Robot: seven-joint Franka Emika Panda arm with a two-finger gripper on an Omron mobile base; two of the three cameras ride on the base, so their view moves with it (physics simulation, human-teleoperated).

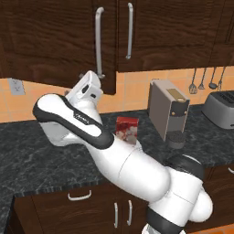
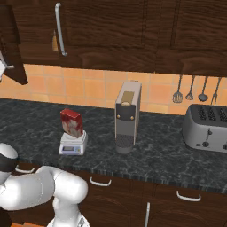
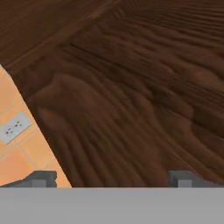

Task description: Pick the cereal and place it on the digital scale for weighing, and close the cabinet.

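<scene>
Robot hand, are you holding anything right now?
Nothing. The gripper is open and empty, facing the cabinet door. The cereal already stands on the digital scale.

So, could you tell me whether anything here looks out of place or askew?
Yes: the cabinet's left door hangs ajar, swung out from the right door. The cereal stands upright on the digital scale.
</scene>
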